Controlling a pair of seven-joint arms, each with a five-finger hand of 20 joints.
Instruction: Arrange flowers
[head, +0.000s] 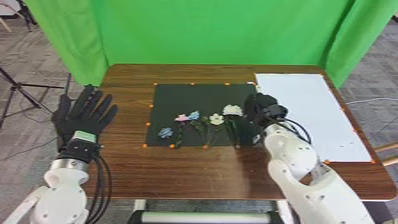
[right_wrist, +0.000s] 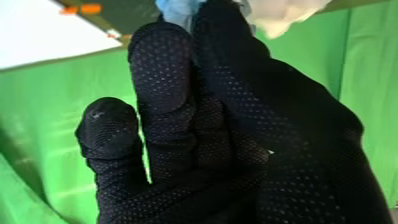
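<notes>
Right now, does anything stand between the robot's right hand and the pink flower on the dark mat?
Yes. In the head view, the large white flower, the small white flower and the light blue flower lie roughly in line between the right hand and the pink flower.

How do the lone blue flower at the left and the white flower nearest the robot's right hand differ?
The blue flower is small; the white flower is bigger. The blue flower's head lies closer to the robot, the white flower's farther away. Both lie on the black sheet.
</notes>
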